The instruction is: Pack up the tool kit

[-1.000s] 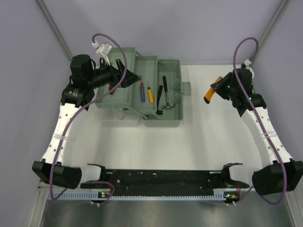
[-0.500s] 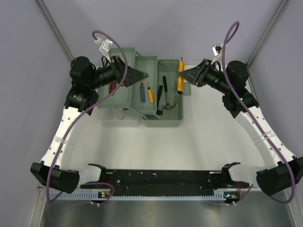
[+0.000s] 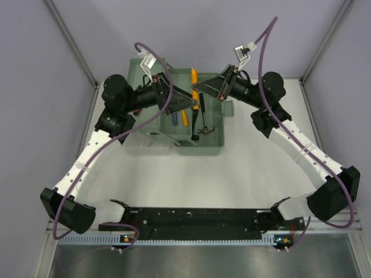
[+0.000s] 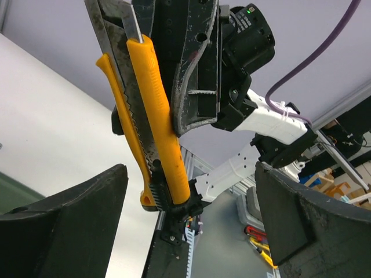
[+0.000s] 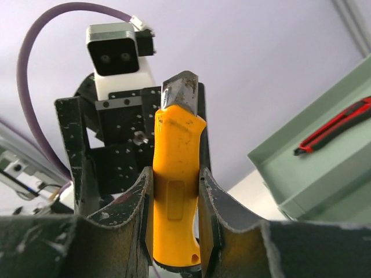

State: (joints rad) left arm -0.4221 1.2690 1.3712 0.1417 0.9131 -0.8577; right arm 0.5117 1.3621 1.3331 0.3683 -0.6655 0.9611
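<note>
We see a white table (image 3: 174, 185) carrying the open toolbox (image 3: 204, 148), a moulded green plastic case with smooth walls. Its stepped trays fold out toward the left arm's side, and a deeper rectangular well sits on the right. Above the rear of the case the two grippers meet nose to nose. The left gripper (image 4: 190, 169) has its scuffed black fingers spread wide. The right gripper (image 5: 174, 176) has its worn, scratched fingers pressed onto the flanks of the utility knife (image 4: 156, 133), holding it in the air over the back of the toolbox, not yet inside it. From the left wrist the knife shows in the gap between the spread fingers, and we see no contact with them. In the well lies a hammer (image 3: 202, 119), its slim black handle pointing away from the arm bases and its dull metal head nearest them. The knife is a long yellow plastic body with a toothed ridge along a grey metal spine and a slanted steel tip. On the tray step beside the well a blue-handled screwdriver (image 3: 174, 120) and a yellow-handled screwdriver (image 3: 184, 119) lie side by side, partly hidden. A thin red cutter (image 5: 333, 129) with black trim rests in a green tray (image 5: 313, 179).
</note>
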